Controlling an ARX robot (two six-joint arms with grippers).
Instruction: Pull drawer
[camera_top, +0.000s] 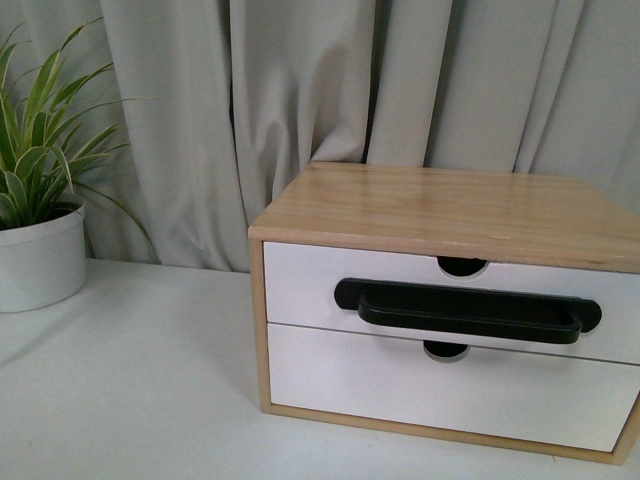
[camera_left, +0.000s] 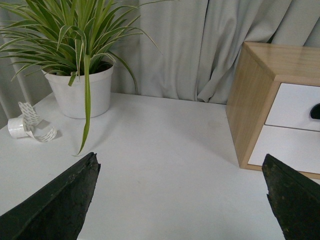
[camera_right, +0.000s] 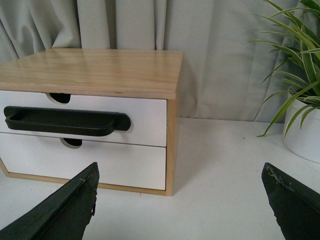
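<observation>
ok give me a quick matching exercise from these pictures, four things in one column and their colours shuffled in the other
Things:
1. handle
2. pot
3. cabinet top
4. curtain

Colours:
a. light wood
b. pale grey
c. black
d. white

Pairs: 1-c, 2-d, 3-a, 4-b

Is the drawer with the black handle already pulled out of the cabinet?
No: in the front view the drawer sits flush in the wooden cabinet, level with the plain front below it.
</observation>
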